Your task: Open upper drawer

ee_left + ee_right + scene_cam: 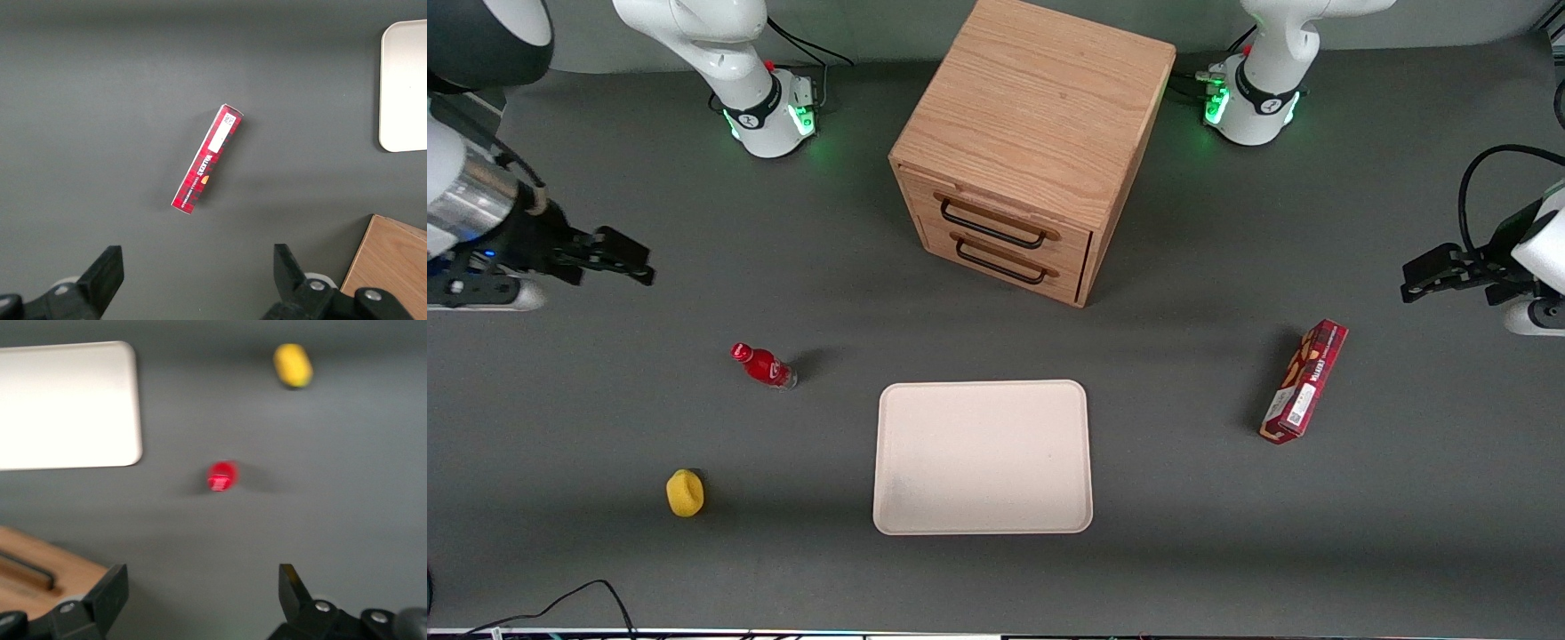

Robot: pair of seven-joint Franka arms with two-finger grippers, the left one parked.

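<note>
The wooden cabinet (pixel 1040 133) stands at the middle of the table, away from the front camera. Its upper drawer (pixel 996 218) is shut, with a thin black bar handle (pixel 991 226); the lower drawer (pixel 1000 258) sits just below it, also shut. My right gripper (pixel 618 258) hangs above the table toward the working arm's end, well apart from the cabinet, open and empty. In the right wrist view the gripper (pixel 203 587) is wide open over bare table, with a corner of the cabinet (pixel 40 577) beside one finger.
A cream tray (pixel 983 458) lies nearer the front camera than the cabinet. A red bottle (pixel 763 365) and a yellow object (pixel 685 492) lie toward the working arm's end. A red box (pixel 1303 380) lies toward the parked arm's end.
</note>
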